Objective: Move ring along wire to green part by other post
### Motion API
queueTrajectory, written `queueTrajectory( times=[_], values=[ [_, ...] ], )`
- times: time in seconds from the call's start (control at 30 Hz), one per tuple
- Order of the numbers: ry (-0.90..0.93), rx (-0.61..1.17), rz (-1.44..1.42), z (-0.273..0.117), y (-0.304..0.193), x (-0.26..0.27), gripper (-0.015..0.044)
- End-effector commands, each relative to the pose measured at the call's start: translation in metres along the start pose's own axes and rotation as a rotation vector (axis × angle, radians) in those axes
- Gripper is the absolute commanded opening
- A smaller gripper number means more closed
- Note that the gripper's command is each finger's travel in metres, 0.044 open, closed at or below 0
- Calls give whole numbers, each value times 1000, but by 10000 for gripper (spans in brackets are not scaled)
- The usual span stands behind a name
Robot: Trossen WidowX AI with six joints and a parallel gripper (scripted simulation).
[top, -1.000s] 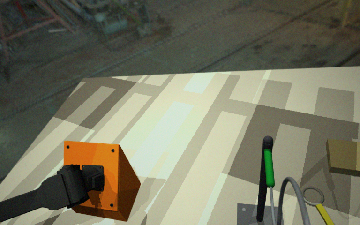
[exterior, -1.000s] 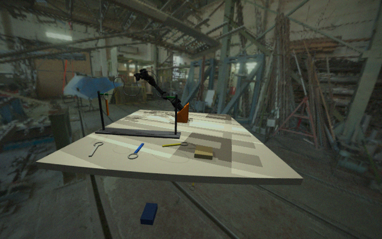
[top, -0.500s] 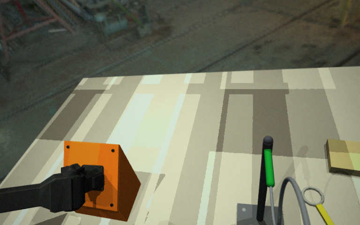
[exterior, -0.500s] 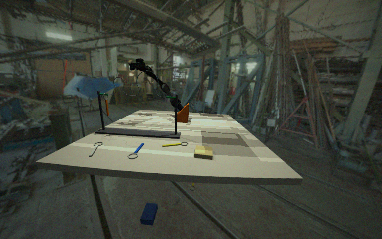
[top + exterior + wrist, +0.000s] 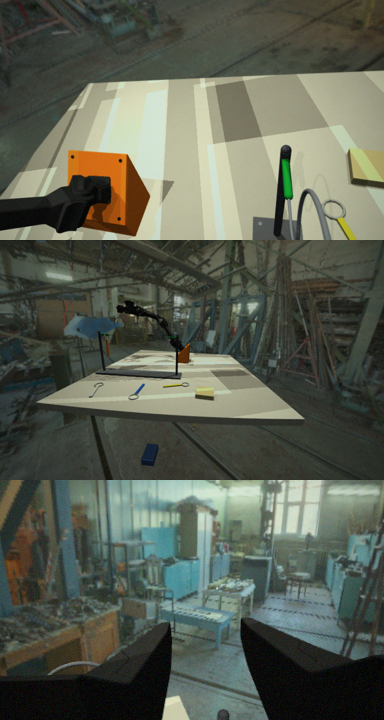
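Observation:
The ring (image 5: 106, 337) hangs on the left green part (image 5: 110, 334) beside the left post (image 5: 101, 353), its orange handle (image 5: 107, 349) pointing down. The grey wire (image 5: 131, 335) (image 5: 308, 189) (image 5: 72, 664) loops toward the other green part (image 5: 171, 337) (image 5: 286, 181) at the right post (image 5: 176, 356) (image 5: 278, 210). My gripper (image 5: 118, 308) (image 5: 205, 629) is partly open, with nothing between the fingers. In the exterior view it appears above and to the right of the ring, higher than the posts. Its distance from the wire is unclear. The ring and handle are not visible in the wrist view.
The orange mount (image 5: 99, 162) (image 5: 185, 353) bears the arm. A yellow-handled ring (image 5: 344, 227) (image 5: 172, 385), a blue-handled ring (image 5: 139, 389), a grey-handled ring (image 5: 95, 390) and a yellowish block (image 5: 368, 169) (image 5: 204, 394) lie on the table. A blue block (image 5: 149, 455) lies below the table.

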State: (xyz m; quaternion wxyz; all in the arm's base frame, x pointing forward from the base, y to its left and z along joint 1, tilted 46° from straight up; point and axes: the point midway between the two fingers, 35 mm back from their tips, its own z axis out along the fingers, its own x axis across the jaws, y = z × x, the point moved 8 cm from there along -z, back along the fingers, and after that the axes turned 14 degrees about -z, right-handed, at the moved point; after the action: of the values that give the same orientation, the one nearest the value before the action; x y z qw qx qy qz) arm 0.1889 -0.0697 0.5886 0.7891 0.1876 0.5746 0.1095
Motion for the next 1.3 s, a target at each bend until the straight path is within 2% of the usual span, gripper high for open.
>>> queueTrajectory(
  times=[0.0,0.2,0.47,0.7,0.93,1.1,1.27],
  values=[
    [52,3,-24,31,-35,10,160],
    [123,65,-74,60,-109,23,160],
    [205,53,-56,73,-200,35,160],
    [267,24,-14,62,-282,44,160],
    [316,-9,43,30,-362,62,160],
    [321,-13,51,27,-370,66,160],
    [317,-15,53,64,-335,66,160]
  ],
)
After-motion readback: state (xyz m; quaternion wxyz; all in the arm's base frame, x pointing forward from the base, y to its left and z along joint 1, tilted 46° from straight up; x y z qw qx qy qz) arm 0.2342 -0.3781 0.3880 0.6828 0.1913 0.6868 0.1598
